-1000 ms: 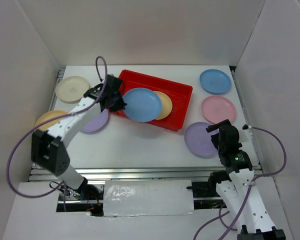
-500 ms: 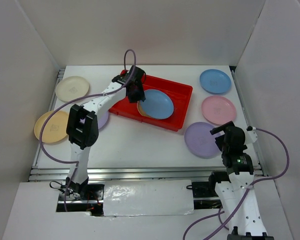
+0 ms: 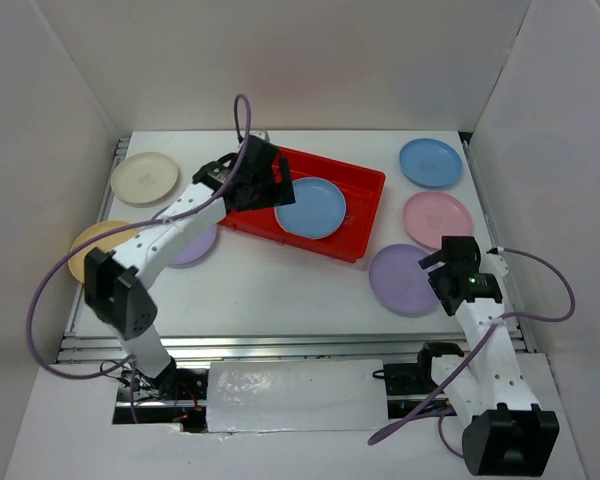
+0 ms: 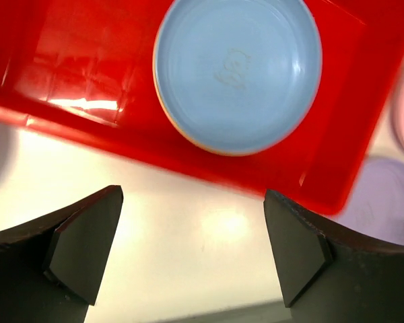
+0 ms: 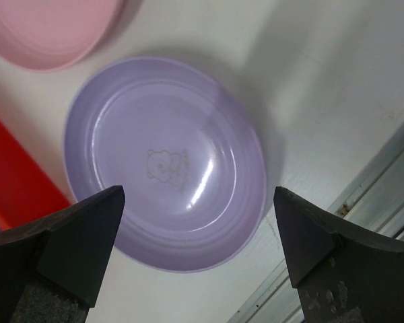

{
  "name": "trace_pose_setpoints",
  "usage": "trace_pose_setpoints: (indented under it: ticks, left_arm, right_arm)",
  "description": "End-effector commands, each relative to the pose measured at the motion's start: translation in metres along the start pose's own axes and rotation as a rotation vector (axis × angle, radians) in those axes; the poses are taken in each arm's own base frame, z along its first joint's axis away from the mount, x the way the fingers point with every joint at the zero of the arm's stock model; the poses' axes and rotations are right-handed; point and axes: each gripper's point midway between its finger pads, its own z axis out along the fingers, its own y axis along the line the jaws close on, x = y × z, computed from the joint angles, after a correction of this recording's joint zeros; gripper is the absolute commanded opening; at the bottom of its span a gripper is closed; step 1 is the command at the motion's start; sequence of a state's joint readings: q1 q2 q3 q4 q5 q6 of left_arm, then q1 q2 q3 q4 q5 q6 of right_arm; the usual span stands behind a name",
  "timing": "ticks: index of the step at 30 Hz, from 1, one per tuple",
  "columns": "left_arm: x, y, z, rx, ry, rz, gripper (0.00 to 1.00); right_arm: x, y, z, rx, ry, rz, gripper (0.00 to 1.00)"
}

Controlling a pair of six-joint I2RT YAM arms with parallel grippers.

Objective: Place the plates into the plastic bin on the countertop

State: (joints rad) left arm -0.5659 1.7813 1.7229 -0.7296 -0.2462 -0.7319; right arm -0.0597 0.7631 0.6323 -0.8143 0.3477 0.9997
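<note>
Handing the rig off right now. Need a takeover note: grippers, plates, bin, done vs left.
Left gripper: open, empty, over the left end of the red bin.
Right gripper: open, empty, hovering over the right purple plate.
In the bin: one blue plate. A thin tan edge under it in the left wrist view may be a second plate.
On the countertop: cream plate, yellow-orange plate, left purple plate, second blue plate, pink plate, right purple plate.
Left: six plates to bin; the right purple one looks next.
</note>
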Motion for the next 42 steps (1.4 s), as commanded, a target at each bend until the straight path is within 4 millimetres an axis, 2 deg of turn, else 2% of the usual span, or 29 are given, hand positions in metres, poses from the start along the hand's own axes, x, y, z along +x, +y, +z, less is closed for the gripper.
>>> trace_pose_setpoints:
  ticks: [1,2,5,8,12,17,19,22,24,28,30,31,35,37,38,39,42]
  left_arm:
    - [-0.002,0.010,-0.045,0.021,-0.067,0.027,0.99]
    - [0.002,0.016,-0.055,0.033,-0.077,0.025,0.99]
    - [0.013,0.028,-0.067,0.029,-0.074,0.031,0.99]
    - [0.015,0.037,-0.091,0.044,-0.098,0.040,0.99]
    - [0.022,0.047,-0.102,0.054,-0.106,0.050,0.99]
    - [0.032,0.059,-0.100,0.030,-0.086,0.053,0.99]
    - [0.034,0.061,-0.098,0.028,-0.084,0.052,0.99]
    - [0.035,0.065,-0.094,0.020,-0.081,0.048,0.99]
    - [0.035,0.069,-0.091,0.009,-0.078,0.041,0.99]
    - [0.036,0.072,-0.088,0.009,-0.068,0.034,0.99]
    - [0.036,0.074,-0.088,0.005,-0.069,0.030,0.99]
    - [0.035,0.075,-0.089,0.005,-0.072,0.027,0.99]
    - [0.032,0.082,-0.093,-0.011,-0.082,0.020,0.99]
    - [0.030,0.084,-0.097,-0.015,-0.094,0.013,0.99]
    - [0.029,0.087,-0.098,-0.024,-0.102,0.007,0.99]
    - [0.030,0.087,-0.098,-0.027,-0.101,0.009,0.99]
    - [0.029,0.094,-0.101,-0.053,-0.112,-0.004,0.99]
  right_arm:
    - [-0.002,-0.007,-0.001,0.063,-0.005,0.027,1.00]
    - [0.003,-0.008,0.003,0.050,0.007,0.043,1.00]
    - [0.012,-0.004,0.009,0.006,0.031,0.076,1.00]
    - [0.022,-0.012,0.020,0.012,0.046,0.095,0.98]
    - [0.033,-0.010,0.030,-0.012,0.081,0.101,0.91]
    - [0.046,-0.013,0.043,0.007,0.116,0.090,0.84]
    - [0.048,-0.017,0.049,0.028,0.117,0.083,0.78]
    - [0.055,-0.019,0.055,0.026,0.136,0.083,0.62]
    - [0.061,-0.022,0.057,0.024,0.144,0.085,0.57]
    - [0.068,-0.021,0.060,-0.020,0.151,0.086,0.23]
    - [0.067,-0.019,0.058,-0.031,0.150,0.085,0.13]
    - [0.067,-0.019,0.057,-0.029,0.151,0.083,0.00]
    - [0.058,-0.015,0.044,-0.035,0.133,0.080,0.00]
    - [0.049,-0.006,0.027,-0.068,0.111,0.062,0.00]
    - [0.035,-0.005,0.015,-0.067,0.062,0.088,0.00]
    - [0.031,-0.004,0.013,-0.076,0.038,0.097,0.00]
    - [0.008,0.004,-0.011,-0.103,-0.024,0.110,0.00]
